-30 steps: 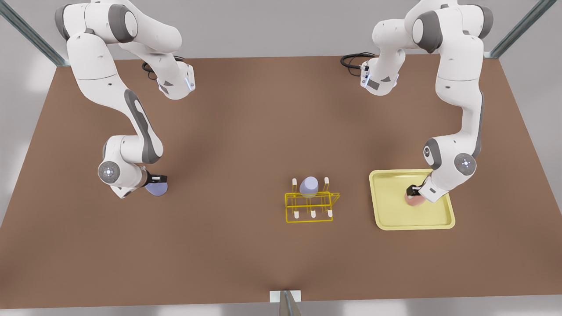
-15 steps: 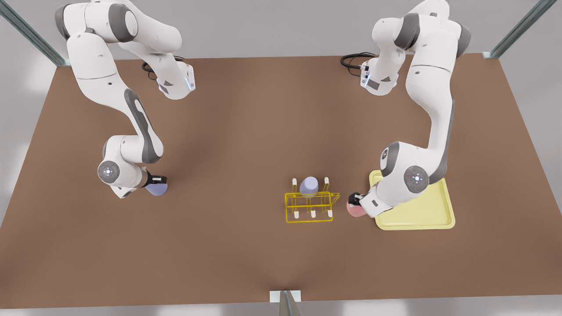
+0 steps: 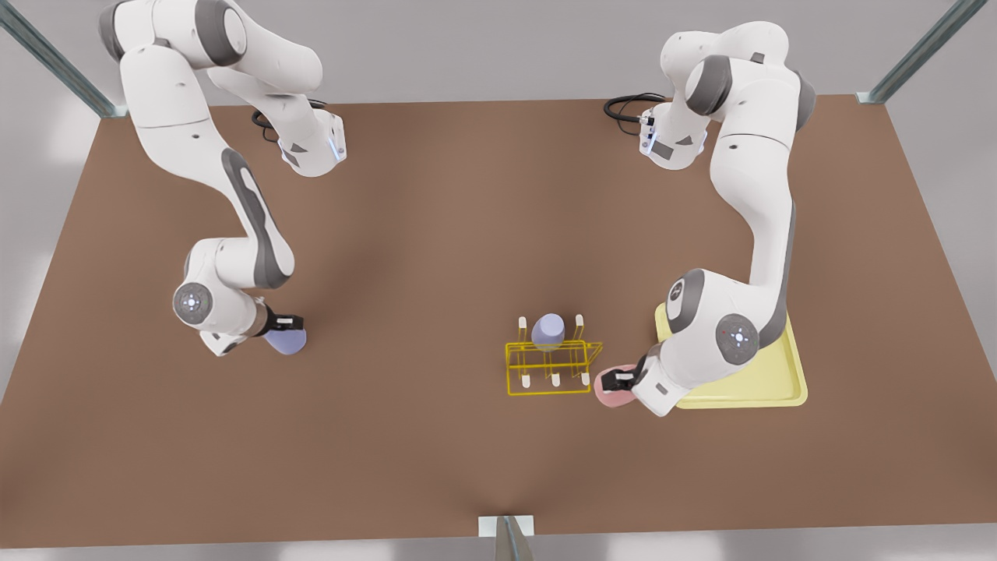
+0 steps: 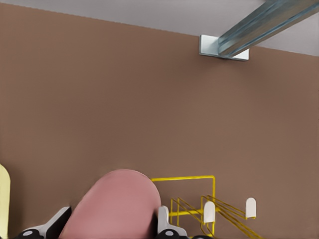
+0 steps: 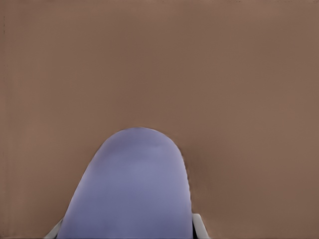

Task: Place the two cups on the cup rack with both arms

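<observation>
The pink cup (image 3: 607, 390) (image 4: 117, 201) is held in my left gripper (image 3: 619, 382), which is shut on it just off the front view's right end of the yellow cup rack (image 3: 551, 366) (image 4: 199, 199). White fingers (image 4: 163, 221) flank the cup. One lavender cup (image 3: 548, 330) sits upturned on a back peg of the rack. At the front view's left, my right gripper (image 3: 290, 327) is shut on another lavender cup (image 3: 287, 341) (image 5: 134, 184), low over the table.
A pale-yellow flat tray (image 3: 787, 386) lies at the front view's right, partly under the left arm; its edge (image 4: 3, 199) is near the pink cup. Bare brown table lies between the right gripper and the rack. Both arm bases stand at the back.
My left gripper carried the pink cup off the tray toward the front view's left, up beside the rack. My right gripper shifted slightly with the lavender cup.
</observation>
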{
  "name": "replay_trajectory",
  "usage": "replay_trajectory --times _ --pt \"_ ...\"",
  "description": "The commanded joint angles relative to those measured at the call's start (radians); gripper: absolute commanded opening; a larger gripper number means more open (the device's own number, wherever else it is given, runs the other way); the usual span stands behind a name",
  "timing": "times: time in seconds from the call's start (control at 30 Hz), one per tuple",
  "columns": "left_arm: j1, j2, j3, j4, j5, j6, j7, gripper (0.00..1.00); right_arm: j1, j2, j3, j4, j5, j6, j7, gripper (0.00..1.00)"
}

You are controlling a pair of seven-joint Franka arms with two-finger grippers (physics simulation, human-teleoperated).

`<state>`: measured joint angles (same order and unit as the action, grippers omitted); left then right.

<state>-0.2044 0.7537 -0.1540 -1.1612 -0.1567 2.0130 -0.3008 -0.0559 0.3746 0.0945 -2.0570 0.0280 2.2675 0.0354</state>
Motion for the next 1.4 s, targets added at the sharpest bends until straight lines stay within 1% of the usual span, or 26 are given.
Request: replay_trajectory --times 0.0,0.23,0.27,0.33,0.4,0.43,0.47,0.5,0.53,0.6,0.63,0.67,0.7,0.8,0.83,0.9,1.03,1.2,1.23,1.37 --pt "-0.004 0.006 -0.006 0.003 -0.01 -0.02 -0.175 0.8 0.002 -0.003 0.03 0.017 0.029 -0.026 -0.006 0.82" --pt "-0.058 0.045 -0.022 0.006 -0.01 -0.022 -0.178 0.81 0.01 0.006 0.148 0.106 0.116 -0.026 -0.002 0.82" --pt "-0.059 0.045 -0.022 0.006 -0.01 -0.022 -0.175 1.0 0.011 0.007 0.163 0.117 0.132 -0.026 -0.002 0.83" --pt "-0.059 0.045 -0.022 0.006 -0.007 -0.022 -0.176 1.0 0.028 0.013 0.185 0.152 0.136 -0.026 0.0 0.82" --pt "-0.058 0.035 -0.019 0.006 0.005 -0.031 -0.178 1.0 0.082 0.033 0.189 0.212 0.178 -0.026 -0.003 0.83" --pt "-0.056 -0.019 -0.018 0.014 0.081 -0.167 -0.231 1.0 0.106 0.052 0.191 0.245 0.19 -0.026 -0.005 0.83" --pt "-0.049 -0.085 -0.015 0.072 0.147 -0.345 -0.244 1.0 0.123 0.061 0.191 0.271 0.191 -0.026 -0.005 0.82" --pt "-0.026 -0.126 0.002 0.176 0.154 -0.549 -0.233 1.0 0.145 0.07 0.191 0.307 0.191 -0.026 -0.005 0.82" --pt "0.022 -0.178 0.001 0.192 0.154 -0.602 -0.109 1.0 0.171 0.086 0.191 0.342 0.213 -0.028 -0.005 0.82" --pt "0.037 -0.246 0.002 0.183 0.253 -0.666 0.098 1.0 0.2 0.121 0.191 0.406 0.217 -0.028 -0.005 0.82" --pt "0.031 -0.387 0.008 -0.023 0.264 -0.605 0.167 1.0 0.217 0.144 0.191 0.439 0.217 -0.028 -0.003 0.82" --pt "0.026 -0.579 0.019 -0.308 0.258 -0.389 0.169 1.0 0.229 0.162 0.203 0.471 0.219 -0.028 -0.002 0.82" --pt "0.031 -0.567 0.025 -0.284 0.25 -0.471 0.169 1.0 0.241 0.178 0.206 0.505 0.219 -0.028 0.001 0.82" --pt "0.042 -0.55 0.027 -0.259 0.249 -0.504 0.169 1.0 0.277 0.245 0.208 0.606 0.219 -0.029 0.001 0.82" --pt "0.043 -0.551 0.028 -0.255 0.241 -0.542 0.17 1.0 0.283 0.27 0.211 0.64 0.217 -0.028 -0.003 0.82" --pt "0.043 -0.551 0.027 -0.253 0.206 -0.545 0.169 1.0 0.283 0.325 0.243 0.713 0.217 -0.028 -0.005 0.82" --pt "0.043 -0.55 0.027 -0.253 0.206 -0.545 0.169 1.0 0.283 0.398 0.271 0.814 0.216 -0.026 -0.006 0.82" --pt "0.043 -0.55 0.025 -0.253 0.206 -0.545 0.17 1.0 0.324 0.509 0.274 0.974 0.214 -0.023 -0.008 0.82" --pt "0.043 -0.55 0.024 -0.253 0.207 -0.545 0.169 1.0 0.324 0.529 0.307 0.991 0.211 -0.019 -0.008 0.82" --pt "0.043 -0.551 0.024 -0.253 0.207 -0.545 0.169 1.0 0.344 0.573 0.317 1.048 0.216 -0.013 -0.006 0.82"
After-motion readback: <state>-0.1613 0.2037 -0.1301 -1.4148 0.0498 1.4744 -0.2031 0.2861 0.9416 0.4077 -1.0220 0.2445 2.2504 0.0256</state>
